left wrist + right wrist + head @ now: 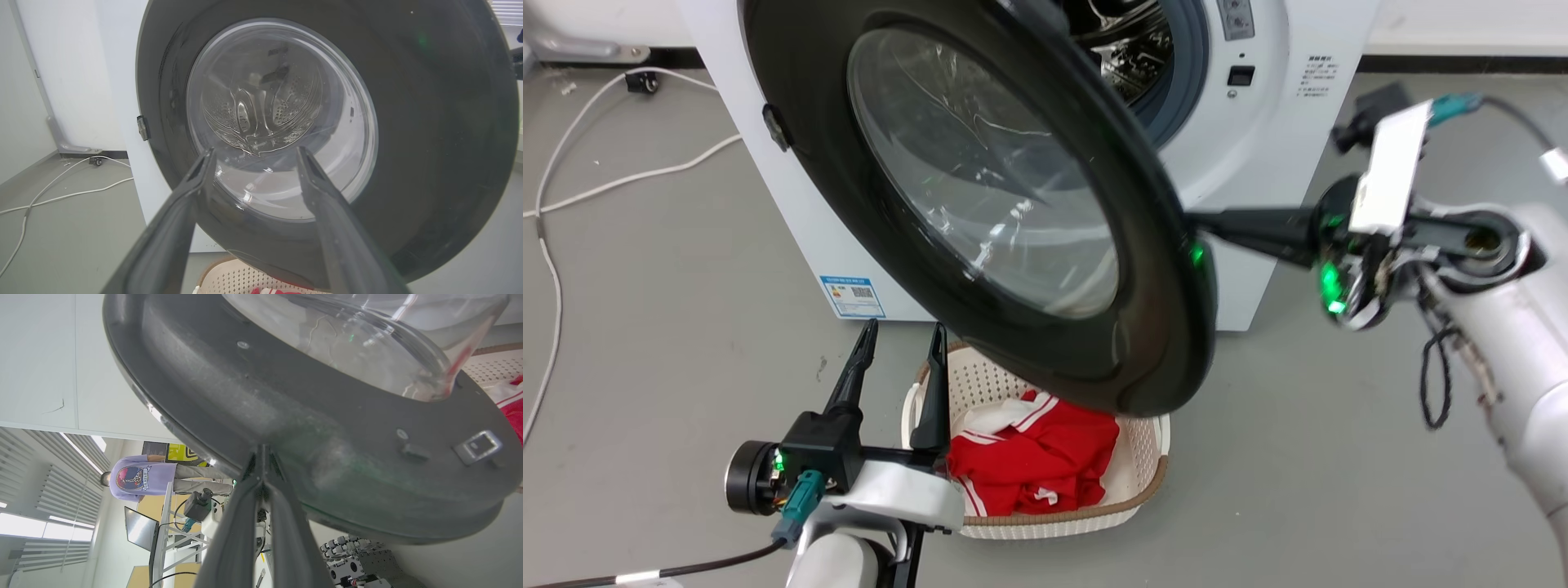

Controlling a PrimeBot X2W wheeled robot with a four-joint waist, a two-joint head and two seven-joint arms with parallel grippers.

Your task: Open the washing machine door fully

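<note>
The white washing machine [1258,163] stands beyond both grippers. A blue label [852,296] is low on its front, up from the left fingertips, and a block of small print [1319,77] is near its right edge; neither can be read. Its steel drum [1127,41] shows past the door's top edge. The washing machine door [980,180], a black ring around a bulging clear window, hangs partly swung out between the two grippers. The right arm reaches in sideways, and the right gripper [1205,224] has its fingers pressed together, their tips against the door's free edge, near a metal latch [478,445]. The left gripper [906,327] points up at the door's outer face with its fingers spread apart and nothing between them. A cream basket [1143,457] sits just right of the left fingers, under the door, and holds a red and white garment [1037,457]. A white cable [629,175] trails over the floor far left of that gripper. In the right wrist view, a person [139,477] in a purple shirt stands beyond the door.
</note>
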